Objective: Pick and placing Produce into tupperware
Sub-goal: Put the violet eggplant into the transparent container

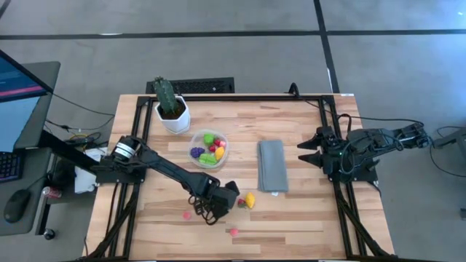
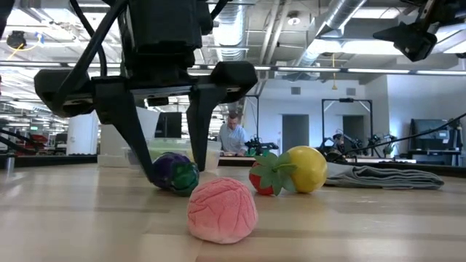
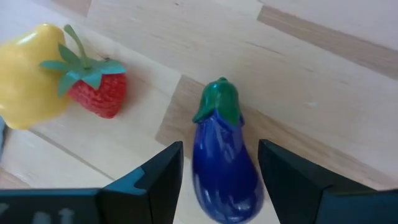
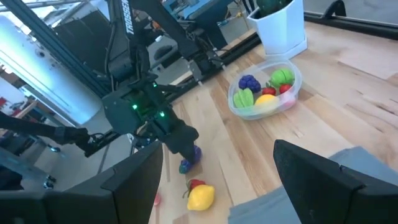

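The table [image 1: 306,218] fills the centre of the high view, and the left arm reaches diagonally to lower centre while the right arm waits at the right edge, so the left one is far nearer the loose produce. The right gripper [image 1: 309,154] hangs unclenched and empty over the right side, beside the grey cloth [image 1: 272,166]. The tupperware [image 1: 209,148] sits upper centre, just beside the white cactus pot [image 1: 174,116], already holding several pieces. The left gripper [image 3: 221,180] is down at the board, fingers spread either side of a purple eggplant [image 3: 222,165] — straddling it, not clenched; I can't tell whether the pads touch it yet. In the left wrist view the eggplant's long axis runs up and down the frame, green cap away from the wrist, so the jaws cross its narrow width — good for closing, in my judgement. The yellow piece [image 3: 31,74] and strawberry [image 3: 96,93] lie touching each other at upper left of that view, clear of the fingers. The low view shows the eggplant resting on the wood between the finger tips, plus a pink piece [image 2: 222,211] in the foreground, which the wrist view misses; the high view hides the eggplant under the gripper but places the tupperware up from it.
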### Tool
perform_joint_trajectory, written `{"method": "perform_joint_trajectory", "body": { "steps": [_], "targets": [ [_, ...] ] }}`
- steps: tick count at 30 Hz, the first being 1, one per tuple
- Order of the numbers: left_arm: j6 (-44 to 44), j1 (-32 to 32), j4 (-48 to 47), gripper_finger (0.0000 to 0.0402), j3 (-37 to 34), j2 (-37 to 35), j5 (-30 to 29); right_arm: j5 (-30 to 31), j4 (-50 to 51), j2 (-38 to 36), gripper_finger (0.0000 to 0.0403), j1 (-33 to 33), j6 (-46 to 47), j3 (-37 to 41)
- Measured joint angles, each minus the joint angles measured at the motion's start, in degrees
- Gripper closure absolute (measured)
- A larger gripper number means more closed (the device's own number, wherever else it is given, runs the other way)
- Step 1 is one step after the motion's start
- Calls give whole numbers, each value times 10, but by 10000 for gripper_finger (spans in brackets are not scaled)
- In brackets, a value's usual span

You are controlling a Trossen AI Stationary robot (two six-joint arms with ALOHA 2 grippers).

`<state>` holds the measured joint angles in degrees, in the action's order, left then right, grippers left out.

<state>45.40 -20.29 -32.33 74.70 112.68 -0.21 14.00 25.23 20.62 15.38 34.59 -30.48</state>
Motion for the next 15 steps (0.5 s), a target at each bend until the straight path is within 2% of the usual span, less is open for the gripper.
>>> {"method": "perform_joint_trajectory", "body": {
  "steps": [8, 15],
  "targets": [
    [-18, 0, -12, 213, 0, 0, 15, 11, 0, 0, 74, 0, 0, 0],
    [-22, 1, -18, 246, 0, 0, 15, 11, 0, 0, 74, 0, 0, 0]
  ]
}}
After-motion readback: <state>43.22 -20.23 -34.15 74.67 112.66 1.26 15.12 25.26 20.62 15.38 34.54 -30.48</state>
